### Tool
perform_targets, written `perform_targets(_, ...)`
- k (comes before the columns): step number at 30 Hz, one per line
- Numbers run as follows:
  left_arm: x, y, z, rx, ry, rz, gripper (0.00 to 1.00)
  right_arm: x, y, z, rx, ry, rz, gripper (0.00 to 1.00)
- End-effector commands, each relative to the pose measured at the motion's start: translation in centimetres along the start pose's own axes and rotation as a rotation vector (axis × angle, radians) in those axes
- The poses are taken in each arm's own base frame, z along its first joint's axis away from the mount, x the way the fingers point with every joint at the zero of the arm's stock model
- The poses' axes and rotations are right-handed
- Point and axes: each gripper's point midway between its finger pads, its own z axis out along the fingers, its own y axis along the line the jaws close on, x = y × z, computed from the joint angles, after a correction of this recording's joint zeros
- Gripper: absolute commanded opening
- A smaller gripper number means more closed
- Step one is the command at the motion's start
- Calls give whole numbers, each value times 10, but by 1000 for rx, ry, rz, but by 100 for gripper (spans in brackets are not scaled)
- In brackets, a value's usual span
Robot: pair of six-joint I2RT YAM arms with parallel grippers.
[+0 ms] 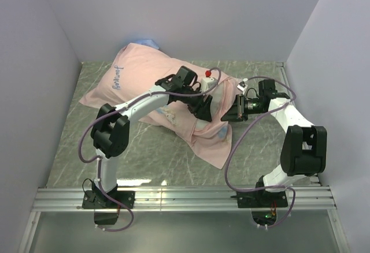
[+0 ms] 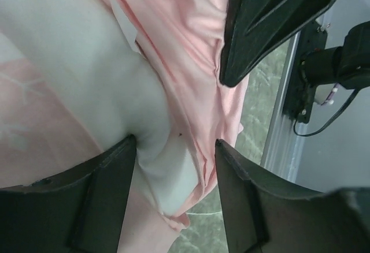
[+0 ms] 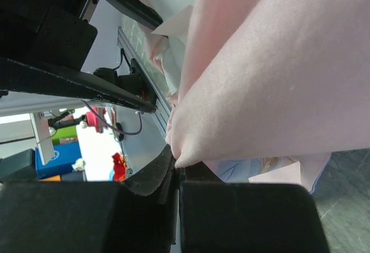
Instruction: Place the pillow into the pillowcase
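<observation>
The pale pink pillowcase (image 1: 144, 74) lies across the table from back left to centre, bulging over the pillow, which is mostly hidden in the top view. In the left wrist view the white pillow (image 2: 75, 62) with its small tag (image 2: 124, 25) shows inside the pink pillowcase opening (image 2: 185, 39). My left gripper (image 1: 203, 107) is open, its fingers straddling the pillow's corner (image 2: 174, 143). My right gripper (image 1: 231, 113) is shut on the pillowcase's edge (image 3: 178, 169) and holds the pink fabric (image 3: 277, 91) up. Its black finger (image 2: 272, 22) shows in the left wrist view.
The green marble table (image 1: 144, 155) has an aluminium rail (image 1: 185, 198) along its near edge and another at the right (image 2: 283, 120). Pale walls close in the left, back and right. A bit of blue cloth (image 1: 147, 42) peeks out behind the pillowcase.
</observation>
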Motion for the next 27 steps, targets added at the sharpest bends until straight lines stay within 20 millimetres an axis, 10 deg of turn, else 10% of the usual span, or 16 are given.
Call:
perform_targets(1,-1,-20,12,64,-8,-24,60,8,21,-3,-52,1,-35,0)
perform_targets(6,0,-40,20,96,-15,8,55,8,20,-3,-51,-1,-35,0)
perform_targets(15,-41,-49,-30,-36,-130,84,56,22,15,-4,-29,25,-31,0)
perform_targets(27,-16,-41,-2,31,-11,-45,50,29,15,-6,-20,41,-62,0)
